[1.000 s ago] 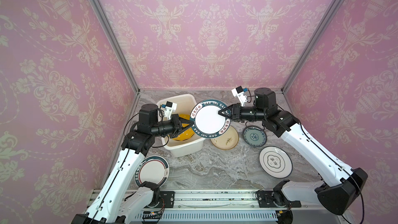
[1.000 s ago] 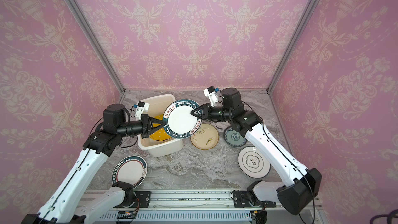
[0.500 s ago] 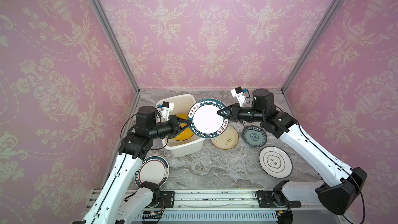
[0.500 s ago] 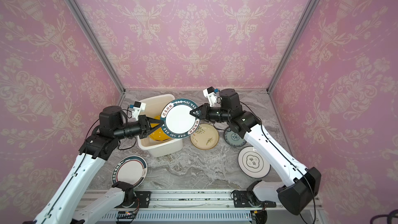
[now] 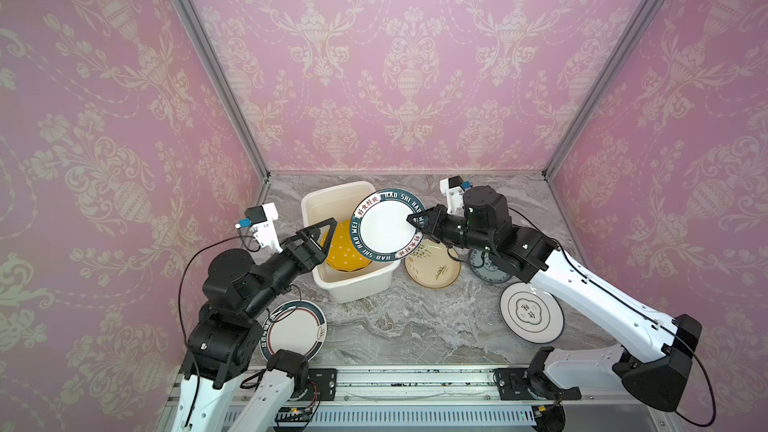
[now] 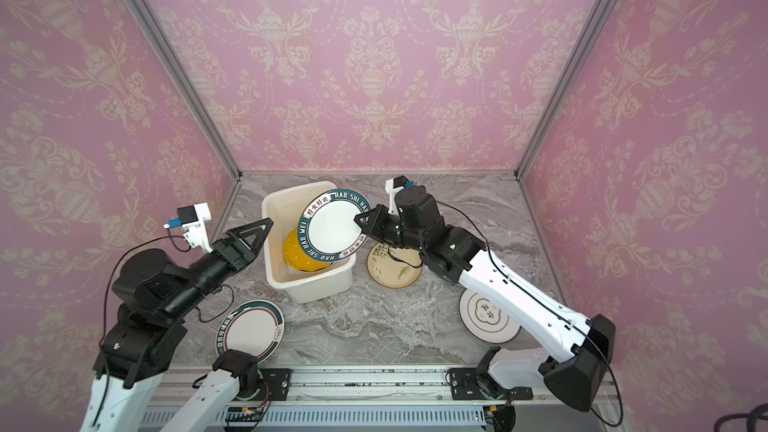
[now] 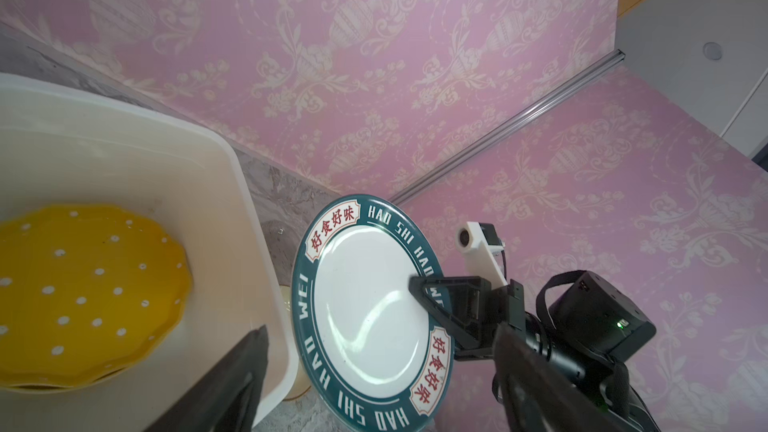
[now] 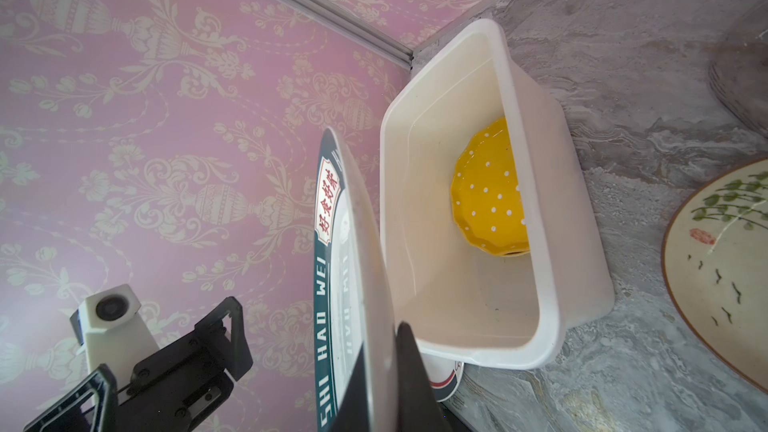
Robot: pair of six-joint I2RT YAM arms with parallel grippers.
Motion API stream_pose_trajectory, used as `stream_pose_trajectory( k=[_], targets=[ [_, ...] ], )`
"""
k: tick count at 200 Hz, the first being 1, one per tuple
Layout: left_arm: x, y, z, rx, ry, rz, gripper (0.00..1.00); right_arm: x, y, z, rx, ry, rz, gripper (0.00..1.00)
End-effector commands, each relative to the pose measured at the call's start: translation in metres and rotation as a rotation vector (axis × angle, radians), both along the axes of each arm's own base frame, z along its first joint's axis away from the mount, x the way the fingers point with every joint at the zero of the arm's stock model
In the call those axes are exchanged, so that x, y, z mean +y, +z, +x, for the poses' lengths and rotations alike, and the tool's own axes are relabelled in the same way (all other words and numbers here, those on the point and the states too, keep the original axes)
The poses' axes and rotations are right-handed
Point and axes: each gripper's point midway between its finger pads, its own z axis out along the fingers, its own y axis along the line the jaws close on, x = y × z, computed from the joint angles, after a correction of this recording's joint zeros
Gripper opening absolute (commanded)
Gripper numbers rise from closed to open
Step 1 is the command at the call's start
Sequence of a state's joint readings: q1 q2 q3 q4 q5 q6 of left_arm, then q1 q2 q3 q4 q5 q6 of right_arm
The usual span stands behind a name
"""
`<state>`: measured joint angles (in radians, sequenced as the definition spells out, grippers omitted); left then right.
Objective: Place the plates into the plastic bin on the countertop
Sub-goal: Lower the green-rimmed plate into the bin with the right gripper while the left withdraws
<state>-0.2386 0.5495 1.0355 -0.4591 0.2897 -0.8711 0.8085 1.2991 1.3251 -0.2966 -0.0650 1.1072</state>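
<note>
A teal-banded plate (image 5: 293,328) lies flat on the worktop (image 5: 374,338) at the near left. Above it the left fingers (image 7: 237,380) are spread wide and grip nothing. They are by the left rim of the plastic bin (image 5: 353,282), clear of the lettered plate (image 5: 384,226). A yellow dotted plate (image 5: 340,253) sits inside the bin. The lettered plate hangs in the air over the bin's right side, on edge and tipped, its white face turned toward the left arm. The right fingers (image 8: 409,384) pinch its right rim, one across the face and one behind. Right of the bin, three plates lie flat on the worktop: a cream sprig plate (image 5: 432,272), a blue-patterned plate (image 5: 484,276) partly hidden under the right arm, and a white dark-rimmed plate (image 5: 530,312).
</note>
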Motion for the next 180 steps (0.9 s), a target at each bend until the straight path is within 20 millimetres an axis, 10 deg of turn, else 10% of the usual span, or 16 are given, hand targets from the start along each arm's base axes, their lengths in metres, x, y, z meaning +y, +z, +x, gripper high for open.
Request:
stream_pose_trajectory(
  k=[1,55,180],
  targets=[
    [0.031,-0.006,0.001,-0.023,0.174,0.086,0.88,-0.006,0.019,0.021,0.002,-0.249,0.081,0.0],
    [0.081,0.004,-0.027,-0.058,0.422,0.135,0.89,0.038,0.011,0.031,0.046,-0.552,0.132,0.0],
    [0.082,0.006,-0.045,-0.061,0.392,0.19,0.89,0.109,-0.07,0.055,0.242,-0.838,0.035,0.0]
  ],
)
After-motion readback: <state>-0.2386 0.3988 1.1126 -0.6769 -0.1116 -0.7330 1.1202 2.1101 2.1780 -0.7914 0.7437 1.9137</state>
